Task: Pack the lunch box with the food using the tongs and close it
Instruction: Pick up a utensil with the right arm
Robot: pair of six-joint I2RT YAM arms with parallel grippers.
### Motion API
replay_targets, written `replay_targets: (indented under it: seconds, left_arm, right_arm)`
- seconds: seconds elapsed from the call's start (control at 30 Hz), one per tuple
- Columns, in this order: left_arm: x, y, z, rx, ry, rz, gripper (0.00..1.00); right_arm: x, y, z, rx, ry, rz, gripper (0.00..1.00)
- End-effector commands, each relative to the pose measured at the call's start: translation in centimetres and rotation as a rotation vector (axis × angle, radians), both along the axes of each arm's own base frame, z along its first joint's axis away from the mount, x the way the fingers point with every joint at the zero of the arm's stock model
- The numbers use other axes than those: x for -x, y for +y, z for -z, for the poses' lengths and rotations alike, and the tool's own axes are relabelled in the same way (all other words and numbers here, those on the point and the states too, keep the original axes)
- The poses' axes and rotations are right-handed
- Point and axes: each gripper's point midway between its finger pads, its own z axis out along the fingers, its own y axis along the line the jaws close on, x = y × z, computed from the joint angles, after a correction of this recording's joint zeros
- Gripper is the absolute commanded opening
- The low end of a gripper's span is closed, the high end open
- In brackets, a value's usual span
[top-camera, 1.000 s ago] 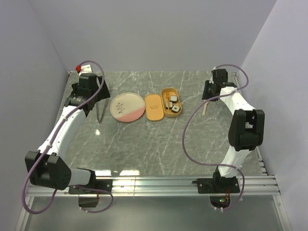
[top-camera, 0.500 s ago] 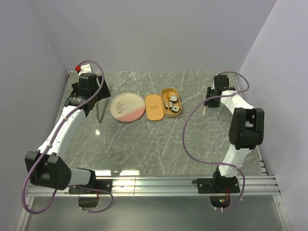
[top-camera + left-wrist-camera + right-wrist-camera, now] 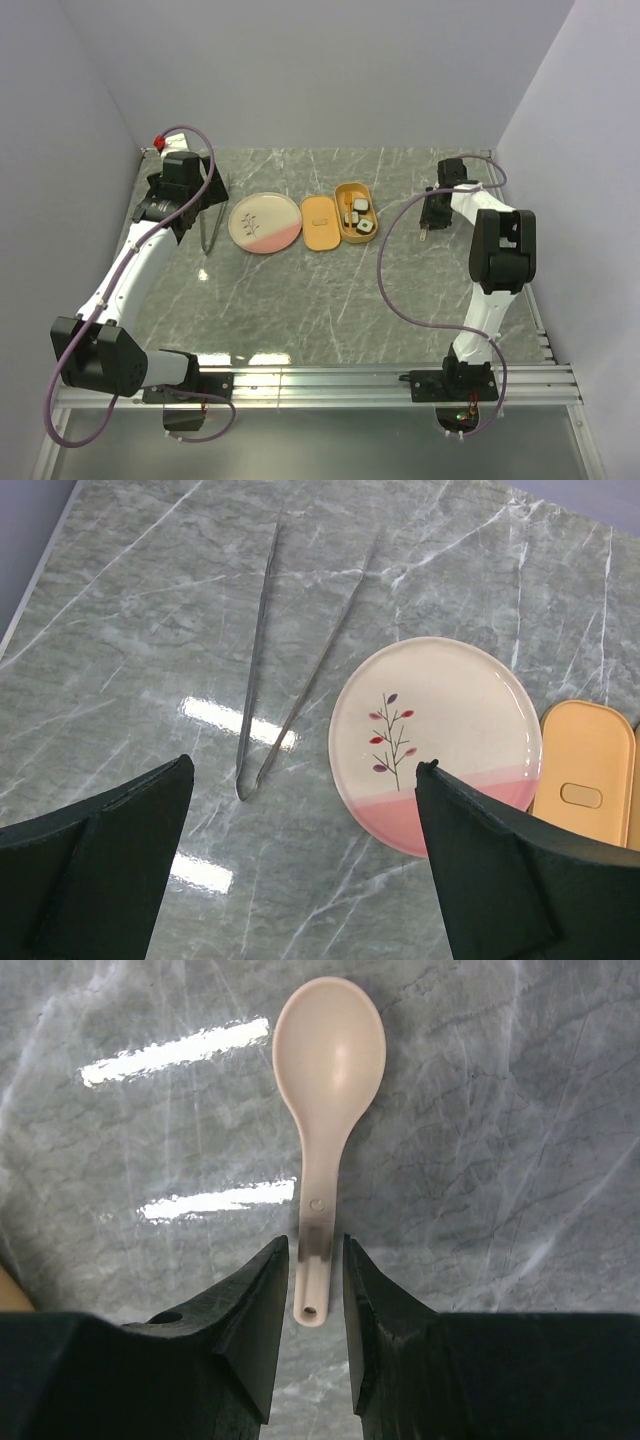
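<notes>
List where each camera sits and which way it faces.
Top external: high behind the bases, facing down over the table; both arms show whole.
Left wrist: above the table's left, facing down at tongs, plate, lid; open left gripper frames the bottom.
Right wrist: close over the beige spoon, facing straight down; right gripper straddles its handle, part open.
Shared: top external and left wrist both show tongs, plate, lid.

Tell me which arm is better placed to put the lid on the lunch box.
Left, probably. The left gripper is open and empty near the plate, with the lid just beyond. The right gripper is part open around the spoon.
</notes>
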Motion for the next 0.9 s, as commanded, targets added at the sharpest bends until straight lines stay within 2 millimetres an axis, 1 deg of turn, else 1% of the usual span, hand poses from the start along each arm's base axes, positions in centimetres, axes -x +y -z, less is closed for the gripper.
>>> replay_targets:
  seconds: [0.0,0.13,0.33,0.53,0.63,0.73,0.77,0.8,0.87]
  left_arm:
    - [-0.2,0.2,-1.8,0.018,-0.056,-0.025,0.99]
    - [-0.5,0.1,-2.0,0.022,-0.062,-0.023,0.99]
    - [-1.0,0.0,-2.3,0.013,-0.062,-0.017,1.0]
    - [-1.3,-0.1,-2.3,0.007,-0.056,-0.01,0.99]
    - [-1.5,-0.2,-2.2,0.012,-0.058,-0.008,0.99]
    - [-1.7,-0.2,-2.2,0.014,-0.058,-0.007,0.99]
    - [-1.7,-0.3,-2.1,0.016,-0.058,-0.005,0.99]
    - [-1.7,-0.3,-2.1,0.016,-0.058,-0.005,0.99]
    - [-1.9,-0.4,-2.0,0.019,-0.057,0.0,0.99]
  right_arm:
    - [-1.3,-0.7,-1.0,0.02,-0.027,0.026,0.36]
    - [-1.3,-0.7,-0.4,0.016,-0.013,0.026,0.36]
    - [-1.9,-0.7,0.6,0.012,0.011,0.029,0.36]
    - [-2.1,-0.7,1.4,0.01,0.043,0.028,0.32]
    - [-1.8,-0.9,1.8,0.024,0.064,0.035,0.28]
    - [-1.3,-1.1,2.1,0.034,0.081,0.038,0.2]
    - [-1.2,-1.1,2.2,0.035,0.087,0.036,0.15]
    - [-1.1,-1.4,2.2,0.052,0.088,0.042,0.13]
    - [-1.0,-1.4,2.0,0.052,0.088,0.042,0.09]
